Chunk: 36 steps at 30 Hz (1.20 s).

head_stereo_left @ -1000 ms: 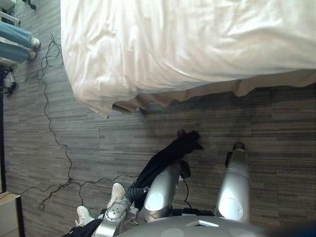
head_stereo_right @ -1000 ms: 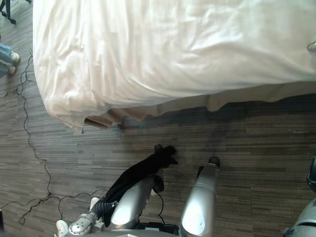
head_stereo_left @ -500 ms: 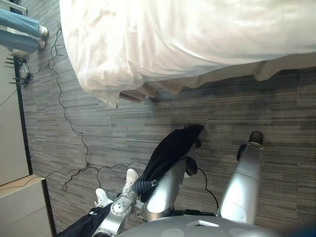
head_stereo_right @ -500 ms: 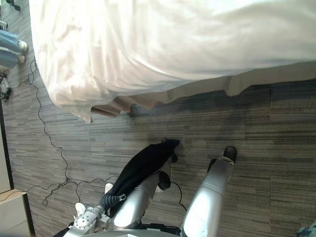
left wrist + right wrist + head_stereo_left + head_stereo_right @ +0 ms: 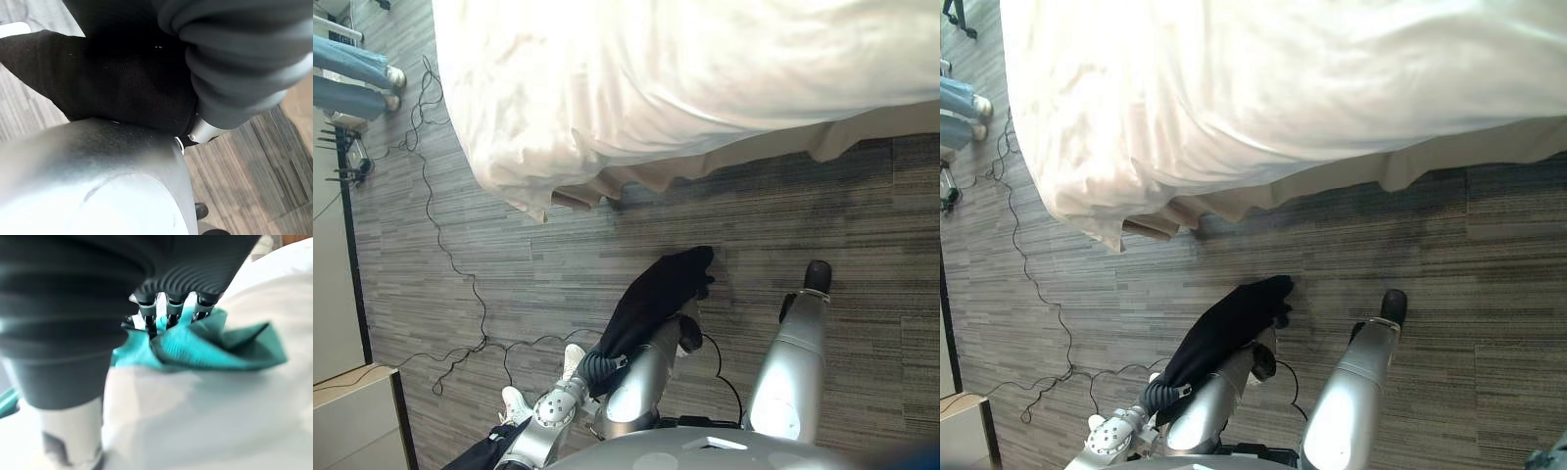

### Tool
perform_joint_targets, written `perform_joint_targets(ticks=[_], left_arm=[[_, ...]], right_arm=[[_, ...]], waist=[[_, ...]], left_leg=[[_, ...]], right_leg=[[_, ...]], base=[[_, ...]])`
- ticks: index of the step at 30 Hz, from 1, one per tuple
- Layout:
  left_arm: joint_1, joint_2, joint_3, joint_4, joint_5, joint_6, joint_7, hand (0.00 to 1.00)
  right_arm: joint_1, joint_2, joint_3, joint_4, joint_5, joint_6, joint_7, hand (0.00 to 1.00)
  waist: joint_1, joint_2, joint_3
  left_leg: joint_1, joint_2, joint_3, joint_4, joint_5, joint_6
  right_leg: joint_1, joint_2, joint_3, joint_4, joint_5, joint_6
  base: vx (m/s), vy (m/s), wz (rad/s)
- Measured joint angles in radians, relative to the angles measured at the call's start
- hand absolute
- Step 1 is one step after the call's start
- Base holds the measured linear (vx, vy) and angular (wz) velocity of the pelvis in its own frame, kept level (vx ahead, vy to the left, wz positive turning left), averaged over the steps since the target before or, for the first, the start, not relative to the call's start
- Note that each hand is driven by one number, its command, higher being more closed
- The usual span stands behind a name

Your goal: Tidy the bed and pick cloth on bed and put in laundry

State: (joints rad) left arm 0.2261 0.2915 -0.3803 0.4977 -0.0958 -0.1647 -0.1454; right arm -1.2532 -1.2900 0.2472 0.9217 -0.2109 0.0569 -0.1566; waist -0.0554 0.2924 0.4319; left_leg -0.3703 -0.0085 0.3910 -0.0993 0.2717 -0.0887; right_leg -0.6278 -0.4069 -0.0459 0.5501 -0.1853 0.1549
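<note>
A black cloth (image 5: 656, 294) hangs draped over my left hand (image 5: 593, 368), low above the carpet and in front of the bed (image 5: 705, 78). In the left wrist view the black cloth (image 5: 122, 88) lies against the hand's dark ribbed cover (image 5: 234, 58) and hides what is past it. My right hand (image 5: 73, 308) has its fingers (image 5: 168, 308) spread on a bunched teal cloth (image 5: 210, 350) that rests against white bedding (image 5: 220, 426). The bed's white duvet hangs over its near edge and is wrinkled at the left corner (image 5: 524, 186).
Grey striped carpet (image 5: 862, 215) runs along the bed's near side. A person in jeans (image 5: 347, 73) stands at the far left. Another person's white shoes (image 5: 570, 358) are close by at the lower left. A beige cabinet (image 5: 352, 421) fills the lower left corner.
The whole picture has shifted and turned, so the camera moved. The black cloth stays draped over my left hand.
</note>
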Motion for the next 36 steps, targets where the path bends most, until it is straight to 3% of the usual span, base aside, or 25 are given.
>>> perform_joint_targets(ticks=[2, 3, 8, 10, 15, 18, 21, 24, 25, 28, 30, 32, 34, 35, 36], left_arm=[[0.005, 0.002, -0.001, -0.002, 0.000, -0.007, 0.000, 1.00], [0.015, 0.002, 0.000, -0.001, 0.000, -0.021, 0.001, 1.00], [0.021, 0.006, -0.002, 0.004, 0.009, -0.048, 0.002, 1.00], [0.024, 0.006, -0.002, 0.013, 0.009, -0.064, 0.002, 1.00], [0.028, -0.001, 0.011, 0.041, 0.011, -0.104, 0.022, 1.00], [0.034, -0.016, 0.031, 0.077, 0.011, -0.125, 0.019, 1.00], [0.034, -0.014, 0.079, 0.080, 0.006, -0.153, 0.021, 1.00], [0.032, -0.005, 0.128, 0.083, 0.009, -0.151, 0.032, 1.00], [0.025, 0.005, 0.149, 0.095, 0.010, -0.139, 0.044, 1.00], [-0.022, 0.019, 0.175, 0.167, 0.008, -0.101, 0.078, 1.00], [-0.045, 0.020, 0.178, 0.207, 0.007, -0.086, 0.086, 1.00], [-0.055, 0.021, 0.190, 0.237, -0.001, -0.076, 0.085, 1.00], [-0.053, 0.030, 0.206, 0.256, -0.007, -0.067, 0.077, 1.00], [-0.060, 0.031, 0.224, 0.273, -0.011, -0.059, 0.073, 1.00], [-0.061, -0.007, 0.240, 0.299, -0.012, -0.057, 0.072, 1.00]], right_arm=[[0.000, 0.001, -0.001, -0.002, 0.017, 0.000, -0.015, 0.00], [0.002, 0.012, -0.011, -0.007, 0.036, 0.000, -0.027, 0.00], [0.041, 0.013, -0.087, -0.070, 0.087, 0.001, -0.082, 0.00], [0.069, 0.014, -0.117, -0.083, 0.110, 0.002, -0.089, 0.00], [0.140, 0.040, -0.224, -0.112, 0.112, 0.001, -0.083, 0.00], [0.264, 0.110, -0.306, -0.213, 0.131, -0.020, -0.044, 0.00], [0.360, 0.215, -0.306, -0.213, 0.135, -0.018, 0.001, 0.00], [0.443, 0.317, -0.324, -0.218, 0.182, -0.032, 0.020, 0.00], [0.487, 0.356, -0.341, -0.223, 0.191, -0.050, 0.023, 0.00], [0.550, 0.396, -0.369, -0.235, 0.204, -0.084, 0.032, 0.00], [0.576, 0.411, -0.403, -0.237, 0.224, -0.116, 0.055, 0.00], [0.623, 0.422, -0.428, -0.264, 0.228, -0.146, 0.076, 0.00], [0.672, 0.435, -0.454, -0.314, 0.225, -0.153, 0.089, 0.00], [0.667, 0.445, -0.476, -0.323, 0.225, -0.153, 0.097, 0.00], [0.664, 0.449, -0.498, -0.338, 0.223, -0.151, 0.102, 0.00]], waist=[[0.000, 0.000, 0.000], [-0.001, 0.004, -0.003], [-0.014, -0.002, 0.001], [-0.019, -0.004, 0.003], [-0.030, -0.033, 0.024], [-0.041, -0.048, 0.033], [-0.023, -0.093, 0.060], [0.009, -0.161, 0.062], [0.010, -0.186, 0.056], [0.013, -0.238, 0.056], [0.009, -0.251, 0.048], [-0.003, -0.253, 0.045], [-0.014, -0.282, 0.029], [-0.014, -0.284, 0.025], [-0.012, -0.247, 0.008]], left_leg=[[0.003, 0.012, -0.013, -0.005, -0.031, -0.014], [0.006, 0.021, -0.017, -0.005, -0.081, 0.012], [0.013, -0.004, 0.000, -0.005, -0.084, 0.018], [0.019, -0.012, 0.002, 0.000, -0.069, 0.036], [0.063, -0.012, 0.014, 0.001, -0.066, 0.043], [0.113, -0.007, 0.035, 0.008, -0.093, 0.053], [0.111, 0.062, 0.046, 0.161, -0.187, 0.064], [0.114, 0.138, 0.067, 0.319, -0.296, 0.057], [0.113, 0.181, 0.062, 0.389, -0.353, 0.051], [0.144, 0.246, 0.061, 0.467, -0.411, 0.047], [0.167, 0.269, 0.061, 0.463, -0.414, 0.037], [0.183, 0.289, 0.035, 0.452, -0.408, 0.013], [0.186, 0.289, 0.004, 0.432, -0.389, -0.022], [0.187, 0.298, -0.012, 0.429, -0.382, -0.042], [0.190, 0.325, -0.029, 0.385, -0.353, -0.058]], right_leg=[[0.000, 0.011, 0.001, -0.007, 0.007, -0.002], [-0.004, 0.026, 0.005, -0.004, 0.010, -0.003], [-0.013, 0.012, 0.036, 0.006, 0.018, 0.010], [-0.015, 0.005, 0.044, 0.019, 0.008, 0.013], [0.019, 0.006, 0.042, 0.041, -0.017, 0.006], [0.092, 0.022, 0.034, 0.002, -0.008, 0.009], [0.152, 0.066, 0.010, -0.042, 0.060, 0.001], [0.181, 0.079, -0.078, -0.014, 0.094, -0.020], [0.206, 0.085, -0.106, -0.006, 0.094, -0.020], [0.268, 0.108, -0.137, -0.058, 0.101, -0.021], [0.282, 0.126, -0.090, -0.107, 0.102, -0.023], [0.315, 0.155, 0.015, -0.237, 0.140, 0.013], [0.344, 0.145, 0.037, -0.312, 0.171, 0.046], [0.344, 0.152, 0.034, -0.308, 0.201, 0.022], [0.326, 0.188, 0.011, -0.262, 0.164, 0.007]], base=[[-0.07, -0.050, -0.19], [-0.03, -0.005, -0.18], [0.02, -0.017, -0.06], [0.06, -0.074, 0.03], [0.05, -0.114, -0.04], [0.04, -0.051, -0.25], [0.07, -0.089, -0.48], [0.05, -0.070, -0.59], [0.00, -0.061, -0.27], [-0.02, -0.055, -0.38], [0.00, -0.036, -0.25], [0.05, -0.128, 0.08], [0.09, -0.277, 0.39], [0.10, -0.352, 0.26], [0.15, -0.397, 0.26]])
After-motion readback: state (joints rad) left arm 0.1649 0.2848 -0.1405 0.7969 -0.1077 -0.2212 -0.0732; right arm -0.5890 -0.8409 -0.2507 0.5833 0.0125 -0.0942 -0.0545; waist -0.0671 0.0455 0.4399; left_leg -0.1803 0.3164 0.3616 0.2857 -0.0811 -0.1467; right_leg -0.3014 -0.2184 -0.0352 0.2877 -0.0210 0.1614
